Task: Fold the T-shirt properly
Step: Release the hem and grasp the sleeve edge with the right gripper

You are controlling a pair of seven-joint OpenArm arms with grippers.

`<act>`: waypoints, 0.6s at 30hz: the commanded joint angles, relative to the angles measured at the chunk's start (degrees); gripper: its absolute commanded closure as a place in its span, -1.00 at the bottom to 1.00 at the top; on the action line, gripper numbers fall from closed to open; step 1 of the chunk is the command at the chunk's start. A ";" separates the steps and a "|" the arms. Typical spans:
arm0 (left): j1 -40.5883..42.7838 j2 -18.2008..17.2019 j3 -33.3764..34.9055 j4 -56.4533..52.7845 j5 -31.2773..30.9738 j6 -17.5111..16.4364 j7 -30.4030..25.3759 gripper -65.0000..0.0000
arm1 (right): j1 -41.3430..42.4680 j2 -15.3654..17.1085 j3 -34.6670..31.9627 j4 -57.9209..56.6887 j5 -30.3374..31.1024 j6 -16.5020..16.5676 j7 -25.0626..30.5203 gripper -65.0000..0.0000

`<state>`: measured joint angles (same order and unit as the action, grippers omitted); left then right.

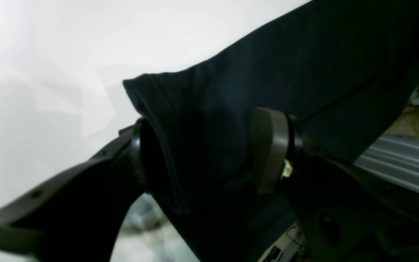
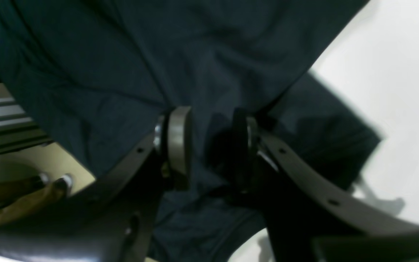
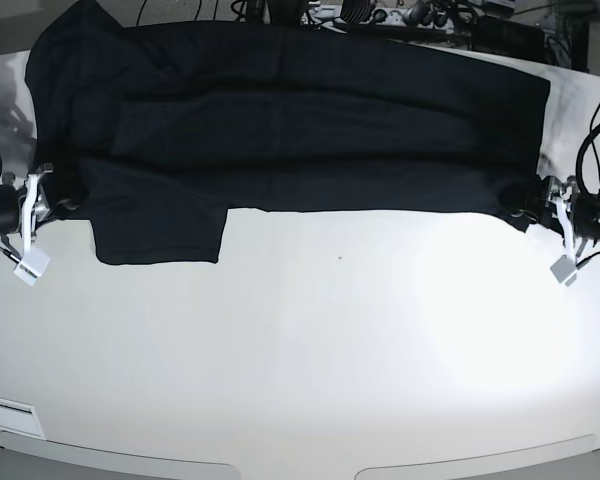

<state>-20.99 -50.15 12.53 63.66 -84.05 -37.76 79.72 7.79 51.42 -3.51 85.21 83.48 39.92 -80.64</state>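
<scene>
Fabric fills the left wrist view: the T-shirt (image 1: 286, 72) drapes straight down between the two pads of the left claw (image 1: 202, 153), and those pads stand far apart with cloth hanging loose in the gap, so this claw looks released, not pinching. The white counter (image 1: 42, 72) lies beyond its far pad.

From the right wrist view, the right claw (image 2: 209, 145) has its pads parted too, though less widely. The T-shirt (image 2: 122, 65) spreads above and between them, bunched into the gap; whether the cloth is pinched or merely lying between the pads I cannot tell.

Over in the base view, the T-shirt (image 3: 280, 130) lies spread along the far side of the counter (image 3: 330, 370), folded lengthwise into a long band, one sleeve sticking out toward the near side close to the right claw (image 3: 40, 205). The left claw (image 3: 555, 205) sits at the opposite end of the band, each claw right at the cloth's edge.

To my eye a lengthwise fold has just been laid down and the claws are letting go. The next move calls for both to back clear without dragging the cloth, then take fresh holds, likely on that stray sleeve or the band's ends.
</scene>
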 commanded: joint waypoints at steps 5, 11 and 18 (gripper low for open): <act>-1.20 -1.42 -0.55 0.63 -0.95 0.04 0.28 -0.19 | 5.42 1.03 0.90 1.86 1.52 0.08 0.64 0.25; -1.22 -1.42 -0.55 0.63 -0.95 0.02 0.28 -0.19 | 5.25 -5.97 0.90 1.51 -14.56 0.08 10.93 -0.29; -1.22 -1.44 -0.55 0.61 -0.95 0.04 0.28 -0.19 | 5.57 -14.40 0.92 -5.07 -36.54 -10.58 21.99 -0.29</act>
<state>-20.95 -50.15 12.53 63.66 -84.05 -37.76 79.72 12.12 36.01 -3.20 79.29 46.22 29.10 -59.72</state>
